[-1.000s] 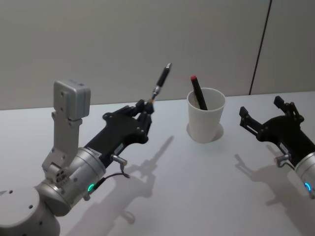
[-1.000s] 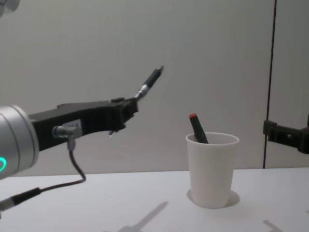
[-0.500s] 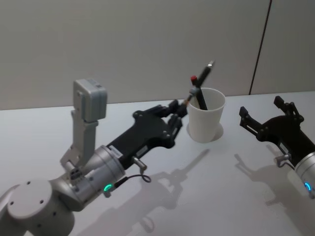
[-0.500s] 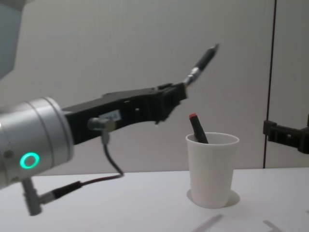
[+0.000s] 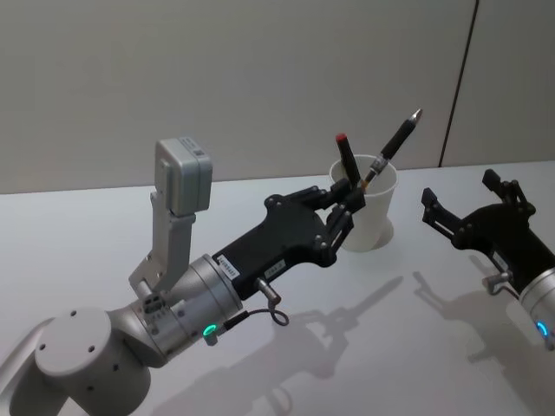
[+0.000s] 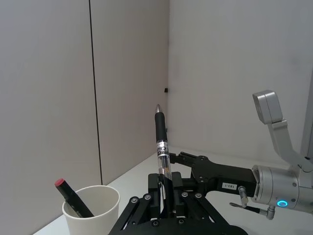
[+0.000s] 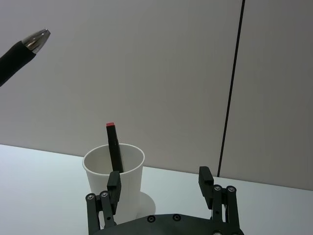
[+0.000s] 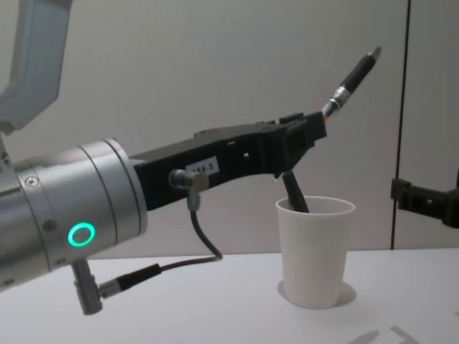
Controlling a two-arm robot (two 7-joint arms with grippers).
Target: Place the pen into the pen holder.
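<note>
Within the last second the left gripper (image 5: 351,204) has swept across the table (image 5: 104,225) from well out at 9 o'clock of the pen holder (image 5: 379,211) to a spot just above its rim on the 8 o'clock side. In the chest view it now hangs in front of the top of the red-capped marker (image 8: 294,195) that already leans inside the cup. Its fingers are pinched tight on the lower end of the pen (image 5: 395,147), which slants up toward 1 o'clock leaning further over than before. The carry looks almost done. What remains, I judge, is to bring the held end over the opening, stand the pen steeper and let it slide in beside the marker. The pen is raised in the air, over the holder and not yet in it. The right gripper (image 5: 460,195) waits at 3 o'clock of the cup, fingers spread and empty.

The holder is a matte white paper cup, tapered, with a rolled rim, light enough to tip if nudged. The pen has a slim black barrel, a clear section with a silver band near the grip and a metallic point. The marker is dark with a red cap. The grippers are black metal linkages studded with screws, and the tabletop is smooth and pale, catching soft shadows
</note>
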